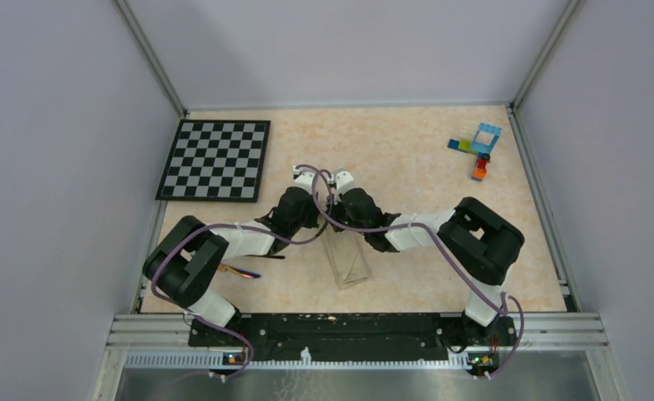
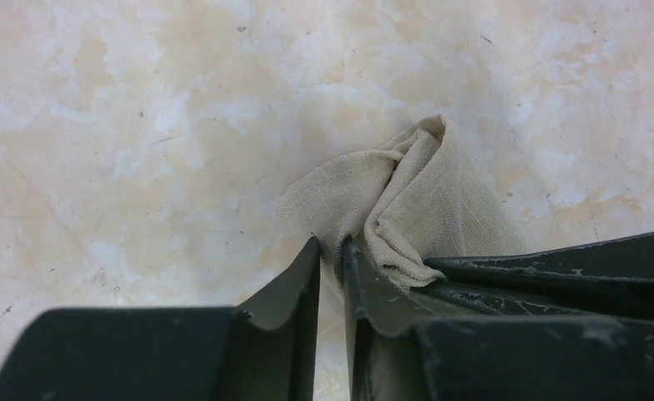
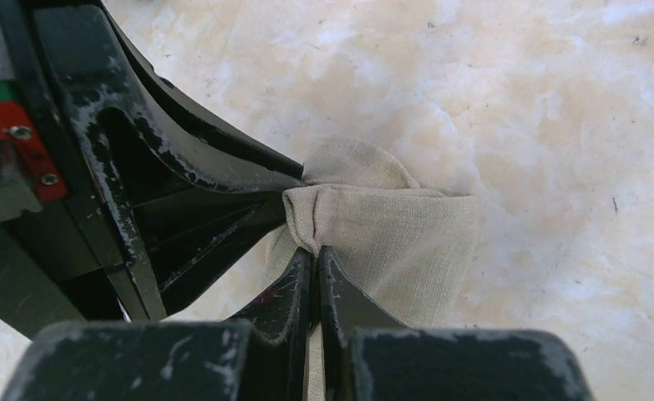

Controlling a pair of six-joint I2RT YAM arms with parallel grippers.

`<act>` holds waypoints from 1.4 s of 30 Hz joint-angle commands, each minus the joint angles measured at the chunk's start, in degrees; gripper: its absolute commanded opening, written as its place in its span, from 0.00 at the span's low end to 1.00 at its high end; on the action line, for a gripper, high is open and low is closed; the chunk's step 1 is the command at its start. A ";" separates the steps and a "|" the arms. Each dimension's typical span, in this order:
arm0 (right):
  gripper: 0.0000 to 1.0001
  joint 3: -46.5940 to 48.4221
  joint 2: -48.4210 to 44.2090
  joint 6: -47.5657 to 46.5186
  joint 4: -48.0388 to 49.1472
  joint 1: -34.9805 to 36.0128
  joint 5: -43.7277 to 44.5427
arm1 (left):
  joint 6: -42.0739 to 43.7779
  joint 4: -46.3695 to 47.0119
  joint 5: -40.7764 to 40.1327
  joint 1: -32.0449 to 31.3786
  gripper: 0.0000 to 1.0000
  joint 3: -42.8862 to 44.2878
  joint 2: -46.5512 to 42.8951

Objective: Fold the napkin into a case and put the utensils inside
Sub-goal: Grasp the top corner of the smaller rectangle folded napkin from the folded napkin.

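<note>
Cream-beige woven cloth, the napkin [image 2: 407, 196], gathered into a soft peak right at the tips of both pairs of fingers, out over the middle of the surface [image 2: 139, 125]. Left fingers [image 2: 294, 288] nearly together, a thin slit between them, pinching a hemmed fold at their tips. Right fingers [image 3: 344, 296] pressed tight on the neighbouring edge, tip to tip with the left pair. Seen from above, a narrow tapered strip trailing from the fingers toward the arm bases, flat rather than crumpled. Judged mid-fold: narrowed already, yet no tidy case to be seen, and nothing slipped inside. Utensils [image 1: 241, 271] well off to the left of the fingers, slim and rainbow-tinted, half hidden under the left arm — loading left to do. Plain weave, stitched hem, limp drape; smooth marbled peach-and-white pattern beneath.
</note>
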 commanded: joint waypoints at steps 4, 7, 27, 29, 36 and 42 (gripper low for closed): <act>0.00 4.53 -2.15 1.38 -6.38 0.12 -1.08 | 1.25 4.13 0.79 -1.03 0.07 0.92 0.04; 0.00 6.39 -2.26 2.57 -11.40 -0.33 -1.79 | 0.90 4.27 0.60 -1.06 0.00 0.20 -0.87; 0.00 9.64 2.26 3.52 -16.84 -1.49 -4.98 | -1.59 10.37 1.91 -1.04 0.00 -5.25 -6.15; 0.00 10.21 2.85 3.77 -16.80 -1.54 -4.34 | -1.84 10.58 2.12 -1.02 0.00 -5.61 -6.17; 0.00 12.41 4.20 6.07 -19.43 -1.59 -0.37 | -2.32 10.87 2.14 -1.04 0.00 -6.33 -7.23; 0.00 12.22 4.94 5.26 -20.51 -1.54 -1.35 | -2.95 10.18 0.49 -0.93 0.00 -5.98 -7.42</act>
